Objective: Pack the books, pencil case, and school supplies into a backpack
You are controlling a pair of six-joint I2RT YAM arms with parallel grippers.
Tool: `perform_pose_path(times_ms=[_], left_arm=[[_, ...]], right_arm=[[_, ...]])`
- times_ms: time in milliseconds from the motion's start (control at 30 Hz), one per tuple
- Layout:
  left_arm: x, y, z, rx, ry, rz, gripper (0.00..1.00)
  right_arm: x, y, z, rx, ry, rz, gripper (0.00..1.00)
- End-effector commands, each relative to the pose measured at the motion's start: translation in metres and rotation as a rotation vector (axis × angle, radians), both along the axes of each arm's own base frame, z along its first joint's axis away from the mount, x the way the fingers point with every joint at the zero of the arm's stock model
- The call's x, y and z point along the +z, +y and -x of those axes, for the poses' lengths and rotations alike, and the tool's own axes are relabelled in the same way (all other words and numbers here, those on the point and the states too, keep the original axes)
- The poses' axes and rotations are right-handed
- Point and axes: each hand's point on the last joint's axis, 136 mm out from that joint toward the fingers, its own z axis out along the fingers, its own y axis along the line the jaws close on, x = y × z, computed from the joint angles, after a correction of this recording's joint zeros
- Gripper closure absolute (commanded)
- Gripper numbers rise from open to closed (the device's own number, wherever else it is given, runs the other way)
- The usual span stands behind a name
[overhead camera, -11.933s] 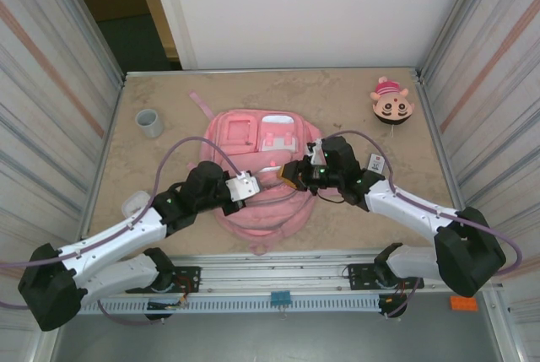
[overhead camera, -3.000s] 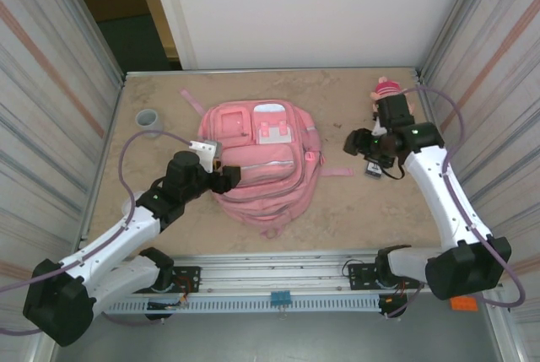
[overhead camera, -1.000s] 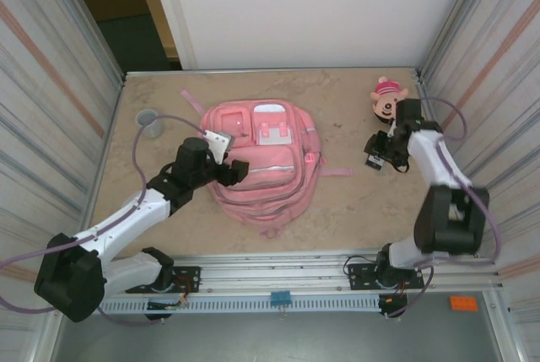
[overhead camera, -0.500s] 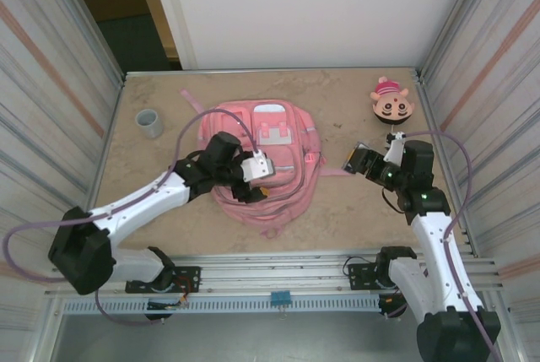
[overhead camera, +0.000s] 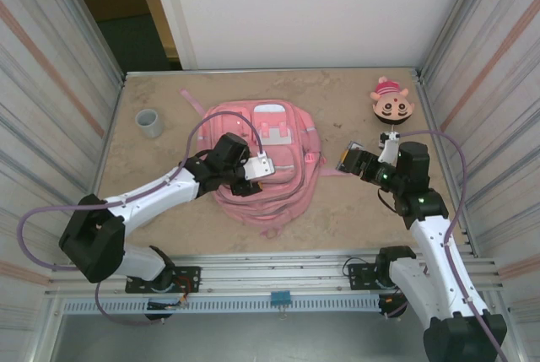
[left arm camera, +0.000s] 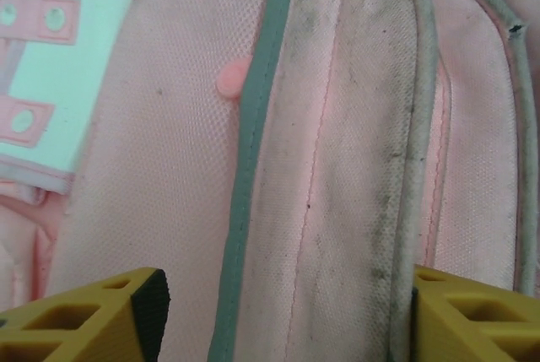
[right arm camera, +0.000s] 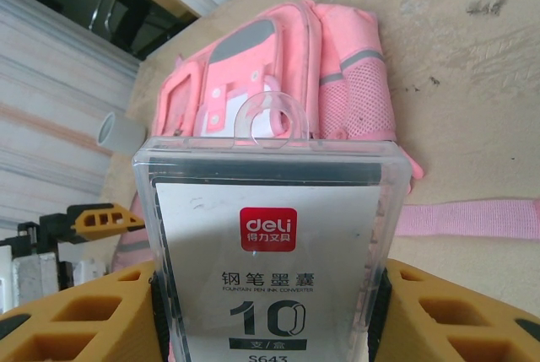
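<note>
right gripper (right arm camera: 270, 311): pinched on the clear plastic pack (right arm camera: 270, 210) of school supplies, which is gripped by both long edges between the yellow fingers.
why so held: the hanger tab is pointed toward the backpack (right arm camera: 278, 67); the pack is judged to be lined up for sliding in end first.
where the pack is: held above the table (overhead camera: 337, 100), to the right of the backpack and apart from it.
left gripper (left arm camera: 287, 320): fingers are spread wide, with an edge of the backpack's fabric between them; it is hung close over the front panel beside a grey strip.
likely reason: a pocket is probably to be opened or steadied.
in the way: a pink strap (right arm camera: 464, 217) is laid across the path.
around: a grey cup (overhead camera: 150, 122) and a cartoon-face toy (overhead camera: 391, 105) are set well aside.
</note>
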Motion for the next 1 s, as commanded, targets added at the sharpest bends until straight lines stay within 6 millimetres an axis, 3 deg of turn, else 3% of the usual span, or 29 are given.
perform_pose_path(times_ms=[0, 300, 400, 467, 767, 867, 967], left_arm=[[0.043, -0.004, -0.017, 0.038, -0.124, 0.098, 0.41], [0.049, 0.005, -0.036, 0.122, -0.147, 0.133, 0.69], [0.047, 0.004, -0.038, 0.119, -0.128, 0.161, 0.68], [0.038, 0.002, -0.035, 0.099, -0.103, 0.155, 0.61], [0.01, -0.001, -0.021, 0.056, -0.017, 0.118, 0.51], [0.008, 0.003, -0.027, 0.081, -0.038, 0.094, 0.57], [0.022, 0.004, -0.032, 0.101, -0.069, 0.105, 0.71]], right_arm=[[0.011, 0.002, -0.001, 0.001, -0.08, 0.017, 0.55], [0.025, 0.02, 0.004, 0.046, -0.179, 0.019, 0.55], [0.033, 0.033, 0.007, 0.101, -0.214, 0.009, 0.55], [0.038, 0.04, 0.008, 0.127, -0.241, 0.028, 0.55], [0.037, 0.051, 0.007, 0.162, -0.25, 0.066, 0.55], [0.033, 0.052, 0.006, 0.162, -0.231, 0.067, 0.55], [0.035, 0.055, 0.006, 0.179, -0.243, 0.069, 0.56]])
